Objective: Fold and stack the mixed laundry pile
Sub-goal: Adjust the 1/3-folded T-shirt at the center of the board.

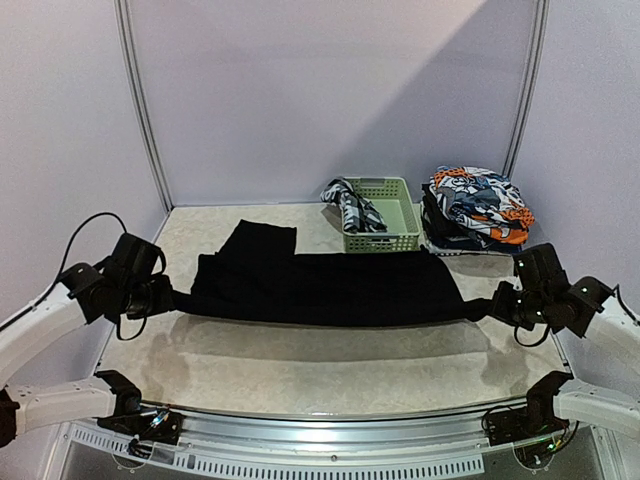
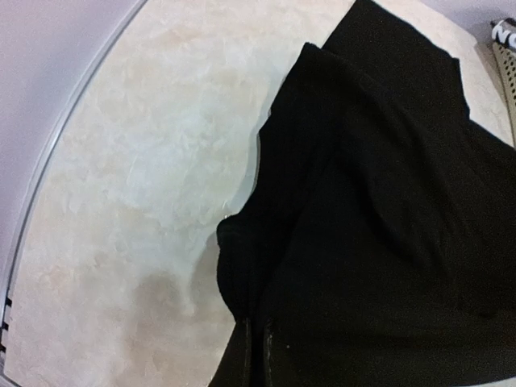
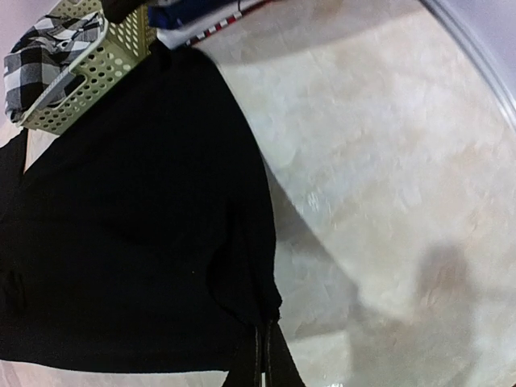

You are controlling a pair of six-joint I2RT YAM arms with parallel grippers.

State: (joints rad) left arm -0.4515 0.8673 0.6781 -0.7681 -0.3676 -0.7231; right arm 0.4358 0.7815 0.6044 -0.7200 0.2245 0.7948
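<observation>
A large black cloth (image 1: 320,288) is stretched across the table between my two grippers, its near edge lifted and its far part lying on the table. My left gripper (image 1: 172,297) is shut on its left end (image 2: 258,274). My right gripper (image 1: 490,303) is shut on its right end (image 3: 242,282). A black-and-white checked shirt (image 1: 352,206) hangs over the left rim of the green basket (image 1: 385,226); it also shows in the right wrist view (image 3: 44,60). A heap of orange-blue-white printed pieces (image 1: 478,205) sits at the back right.
The pale green slotted basket stands at the back centre, just behind the cloth. The table (image 1: 330,355) is pale marble with a curved metal front rim. White walls and two upright poles close the back and sides.
</observation>
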